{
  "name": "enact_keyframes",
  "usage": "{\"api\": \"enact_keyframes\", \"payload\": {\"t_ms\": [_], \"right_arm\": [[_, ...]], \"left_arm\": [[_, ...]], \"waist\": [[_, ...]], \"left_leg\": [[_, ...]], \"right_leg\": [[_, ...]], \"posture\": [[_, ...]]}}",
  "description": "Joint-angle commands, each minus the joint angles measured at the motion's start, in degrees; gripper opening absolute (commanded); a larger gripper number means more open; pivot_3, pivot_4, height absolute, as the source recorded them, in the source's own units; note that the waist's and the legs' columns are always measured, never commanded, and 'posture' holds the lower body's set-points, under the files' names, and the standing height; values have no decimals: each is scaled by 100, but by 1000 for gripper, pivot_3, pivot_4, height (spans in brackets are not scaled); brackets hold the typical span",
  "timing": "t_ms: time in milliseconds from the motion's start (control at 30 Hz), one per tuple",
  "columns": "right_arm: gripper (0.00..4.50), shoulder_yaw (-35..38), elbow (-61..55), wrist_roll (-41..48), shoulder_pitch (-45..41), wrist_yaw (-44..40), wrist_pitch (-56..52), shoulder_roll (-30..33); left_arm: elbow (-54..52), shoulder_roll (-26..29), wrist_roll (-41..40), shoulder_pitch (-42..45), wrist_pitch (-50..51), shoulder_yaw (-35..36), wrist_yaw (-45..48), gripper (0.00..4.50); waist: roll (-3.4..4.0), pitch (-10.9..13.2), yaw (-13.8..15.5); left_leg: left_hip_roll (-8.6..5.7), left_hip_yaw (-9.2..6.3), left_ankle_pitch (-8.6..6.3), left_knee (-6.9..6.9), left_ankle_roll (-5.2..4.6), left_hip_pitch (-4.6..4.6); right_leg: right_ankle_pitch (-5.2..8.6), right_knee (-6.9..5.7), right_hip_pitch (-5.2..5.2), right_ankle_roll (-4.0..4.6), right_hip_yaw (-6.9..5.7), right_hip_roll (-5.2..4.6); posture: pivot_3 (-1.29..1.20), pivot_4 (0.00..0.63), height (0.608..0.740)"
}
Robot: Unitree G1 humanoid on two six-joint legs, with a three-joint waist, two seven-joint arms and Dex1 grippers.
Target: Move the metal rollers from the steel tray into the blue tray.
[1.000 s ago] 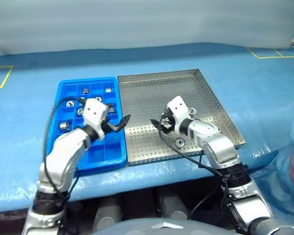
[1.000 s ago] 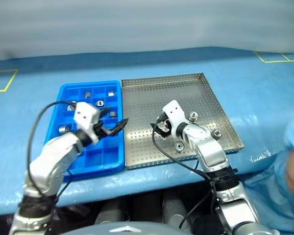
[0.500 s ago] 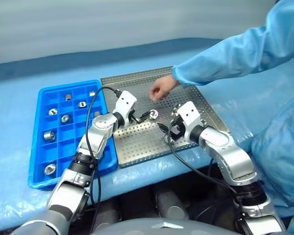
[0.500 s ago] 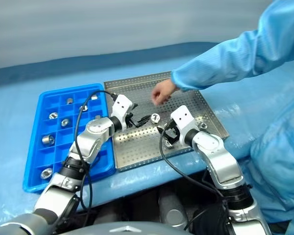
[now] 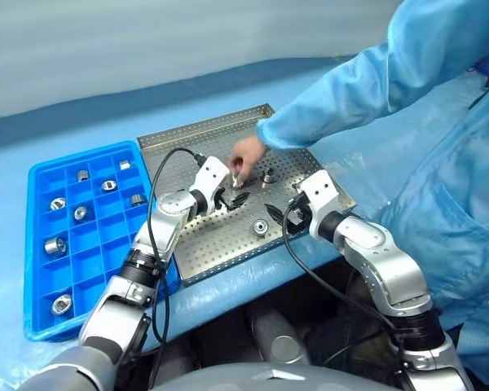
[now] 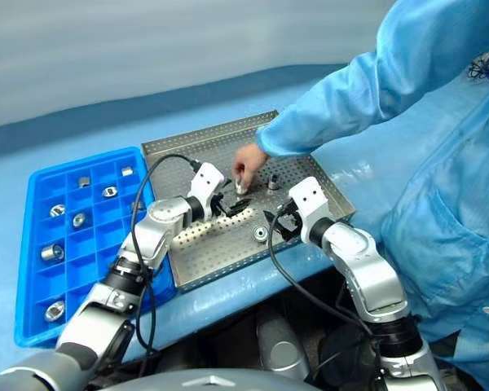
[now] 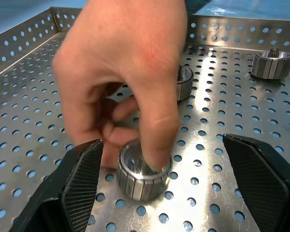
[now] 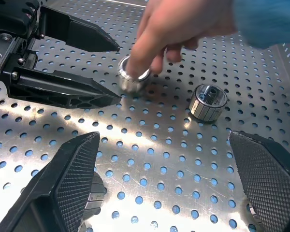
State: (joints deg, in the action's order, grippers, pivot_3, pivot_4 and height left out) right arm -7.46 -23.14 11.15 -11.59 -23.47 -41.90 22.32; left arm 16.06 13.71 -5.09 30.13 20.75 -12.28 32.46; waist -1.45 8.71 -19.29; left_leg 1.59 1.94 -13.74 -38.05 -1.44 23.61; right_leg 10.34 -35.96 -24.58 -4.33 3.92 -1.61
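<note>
blue cloth covers your worktop (image 5: 375, 155). steel tray (image 5: 187, 142) sits beside blue tray (image 5: 33, 318). both grippers, left (image 5: 238, 199) and right (image 5: 279, 213), gape unladen. left wrist view shows a person's hand (image 7: 128, 67) pinching a roller (image 7: 141, 176) mid-tray; others fill blue compartments.

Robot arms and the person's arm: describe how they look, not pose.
Both robot arms are silver-grey with white wrist housings and looping black cables. The left gripper and right gripper have black fingers with textured pads. The person wears a light blue sleeve.

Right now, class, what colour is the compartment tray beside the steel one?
Bright blue; the blue tray shows best in the left eye view.
</note>
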Motion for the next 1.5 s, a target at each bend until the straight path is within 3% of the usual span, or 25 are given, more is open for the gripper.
{"api": "enact_keyframes", "payload": {"t_ms": [33, 367, 633, 833, 1067, 1400, 1500], "right_arm": [[4500, 7, -62, -4, -120, -10, 78, -29], [4500, -34, 34, -12, -190, -18, 136, -92], [4500, -31, -4, 2, -183, -64, 102, -72], [4500, -27, -698, 82, 111, -548, 106, 571], [4500, 370, -1314, 162, 510, -721, 73, 1131], [4500, 418, -1371, 176, 691, -497, 64, 989], [4500, 420, -1376, 173, 696, -459, 68, 965]], "left_arm": [[-280, 35, 31, -43, -38, 88, -17, 4313], [-632, 327, -10, -283, 166, 213, 32, 4313], [-694, 248, -95, -289, 197, 118, 157, 4313], [-1103, 165, -568, -299, 289, -64, 1005, 4313], [-928, 213, -395, -108, 197, -528, 1560, 4313], [-323, 85, 179, -91, 227, -1049, 1396, 4313], [-240, 9, 157, -95, 273, -947, 1288, 3748]], "waist": [[0, 0, -4], [0, 0, 40], [0, 0, 144], [2, 1, 200], [4, 2, 132], [4, 1, -100], [4, 1, -135]], "left_leg": [[0, 0, 0, 0, 0, 0], [0, 0, 0, 4, 0, -1], [0, 0, 0, 5, 0, 0], [-1, 0, -1, 6, 0, 5], [-1, 3, -1, 7, -1, -3], [-3, 5, 0, 2, -1, -6], [-2, 5, 0, 1, -1, -6]], "right_leg": [[0, 0, 0, 0, 0, 0], [-2, 0, -1, -3, 1, 0], [-2, 1, -2, -3, 1, -1], [0, 3, -5, -4, 1, -7], [21, -1, -2, 26, 3, -1], [21, -2, 2, 26, 10, -1], [21, -3, 2, 25, 11, 0]], "posture": [[-322, 150, 740], [-311, 150, 740], [-303, 150, 740], [-331, 150, 740], [-370, 150, 740], [-409, 150, 740], [-409, 150, 740]]}}
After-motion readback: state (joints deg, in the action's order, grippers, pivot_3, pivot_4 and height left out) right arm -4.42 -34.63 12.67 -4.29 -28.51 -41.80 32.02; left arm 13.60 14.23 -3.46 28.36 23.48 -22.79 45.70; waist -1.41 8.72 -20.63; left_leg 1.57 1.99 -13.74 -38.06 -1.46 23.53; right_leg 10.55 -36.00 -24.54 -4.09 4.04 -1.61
